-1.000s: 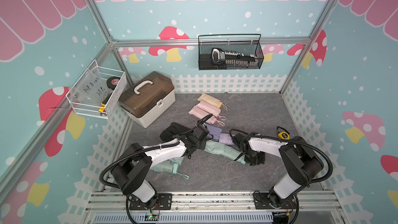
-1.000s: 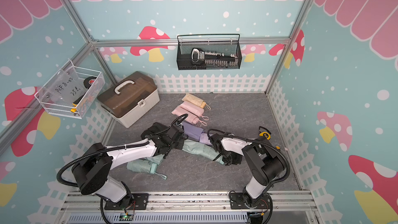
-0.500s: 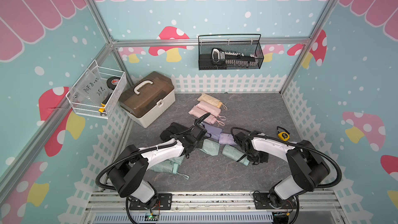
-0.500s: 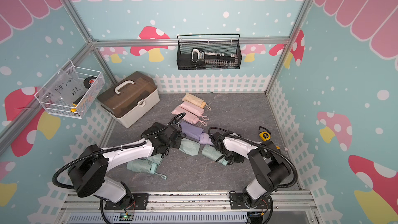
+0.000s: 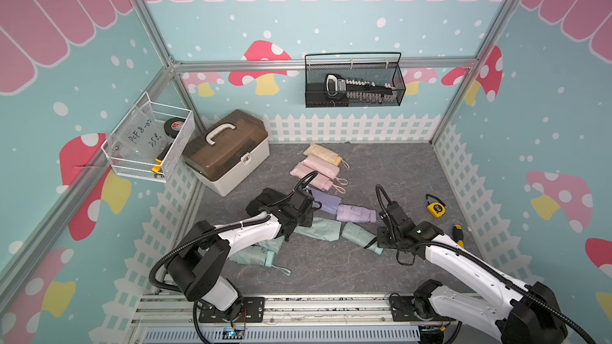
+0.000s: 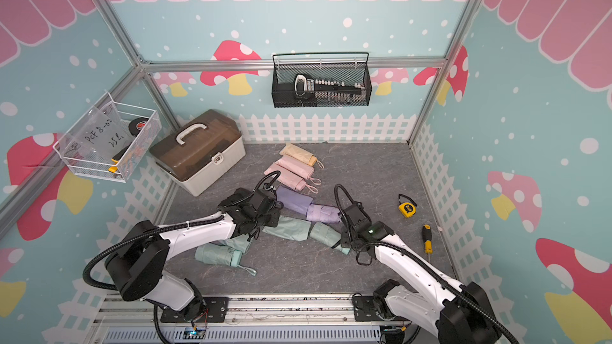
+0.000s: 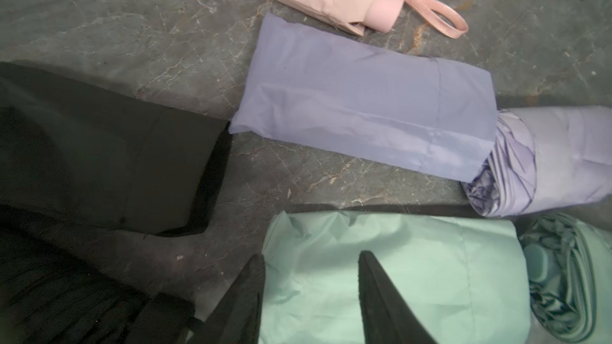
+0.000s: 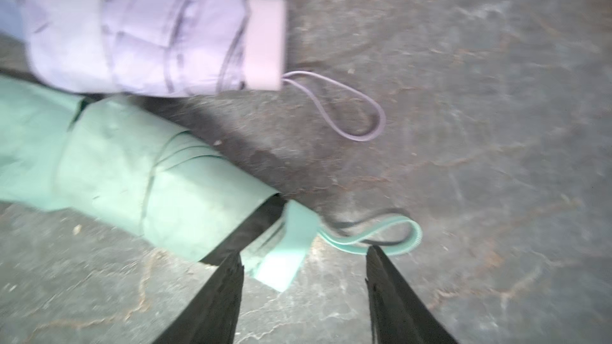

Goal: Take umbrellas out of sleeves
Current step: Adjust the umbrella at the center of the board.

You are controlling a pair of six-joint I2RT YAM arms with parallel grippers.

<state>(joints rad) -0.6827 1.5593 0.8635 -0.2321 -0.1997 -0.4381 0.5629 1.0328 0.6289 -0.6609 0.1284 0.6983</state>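
Mint umbrella (image 8: 149, 177) is lying mid-mat, pleats bundled tight, stubby handle and wrist loop at my right gripper (image 8: 304, 253). Its jaws are spread either side of the handle, not pinching it. Mint sleeve (image 7: 414, 276) lies limp and wrinkled end to end with it, my left gripper (image 7: 311, 256) over it, jaws apart too. Lilac umbrella (image 8: 132, 34) is just beside

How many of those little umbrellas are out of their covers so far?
Done: the lilac umbrella lies out of its lilac sleeve, and a mint umbrella out of its mint sleeve. In hand: nothing; the left gripper and right gripper hang open over that mint pair. Left: two pink umbrellas and the cream umbrella at the back look still sleeved.
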